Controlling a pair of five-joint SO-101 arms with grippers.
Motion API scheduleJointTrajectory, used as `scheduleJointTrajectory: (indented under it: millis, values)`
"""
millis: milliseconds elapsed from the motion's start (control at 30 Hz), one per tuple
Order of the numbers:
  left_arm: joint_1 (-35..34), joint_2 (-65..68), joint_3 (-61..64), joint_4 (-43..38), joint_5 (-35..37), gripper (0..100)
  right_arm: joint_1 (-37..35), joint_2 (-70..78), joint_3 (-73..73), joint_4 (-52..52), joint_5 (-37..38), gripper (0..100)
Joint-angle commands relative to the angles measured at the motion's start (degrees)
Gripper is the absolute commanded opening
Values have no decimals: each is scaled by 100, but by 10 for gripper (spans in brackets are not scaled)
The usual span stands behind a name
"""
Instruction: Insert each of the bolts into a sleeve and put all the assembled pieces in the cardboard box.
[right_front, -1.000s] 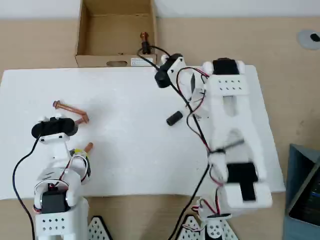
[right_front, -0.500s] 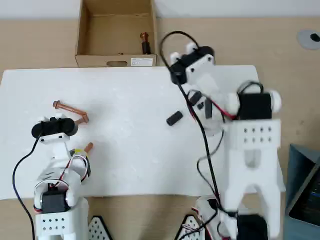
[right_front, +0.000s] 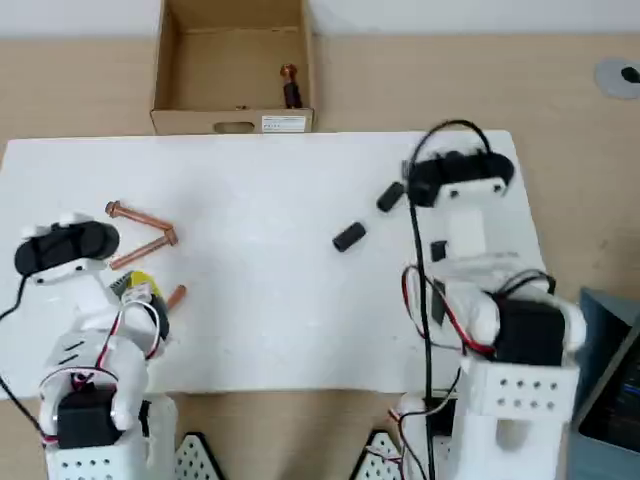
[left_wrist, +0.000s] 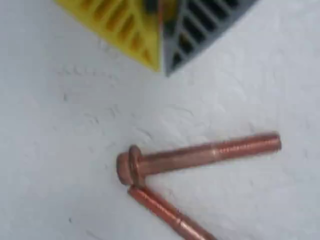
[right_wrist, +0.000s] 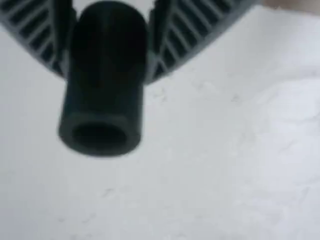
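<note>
Copper-coloured metal bolts (left_wrist: 200, 155) lie on the white worktop (left_wrist: 60, 165) just beyond the tips of the left gripper (left_wrist: 162, 62), two of them touching. Its yellow and grey fingers are pressed together on nothing. A short black cylindrical sleeve (right_wrist: 102, 95) is pinched in the right gripper (right_wrist: 106, 75), open end past the tips. A second black sleeve (right_front: 349, 237) lies near that gripper. One assembled piece (right_front: 290, 87) sits in the brown cardboard box (right_front: 220, 70), well apart from both.

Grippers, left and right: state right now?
Left gripper: closed, empty.
Right gripper: closed on a black sleeve.
</note>
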Motion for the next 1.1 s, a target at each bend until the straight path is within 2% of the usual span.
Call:
scheduleJointTrajectory:
  millis: [0,300,567,700,833,1067]
  values:
    - [-35,1121,-1152,273,378,2,338,-365,268,-158,-53,9]
    - [-35,4127,-3719,1240,1565,2,831,-593,330,-193,-53,9]
    - [-62,6000,-5125,1275,2462,2,1015,-593,330,-193,-62,9]
    - [-448,7002,-5732,1319,3042,2,1015,-593,330,-193,-79,9]
    - [-659,8013,-6382,1310,3244,5,1015,-593,330,-193,-79,10]
    - [-633,9165,-7279,1301,3314,7,1015,-593,330,-193,-88,10]
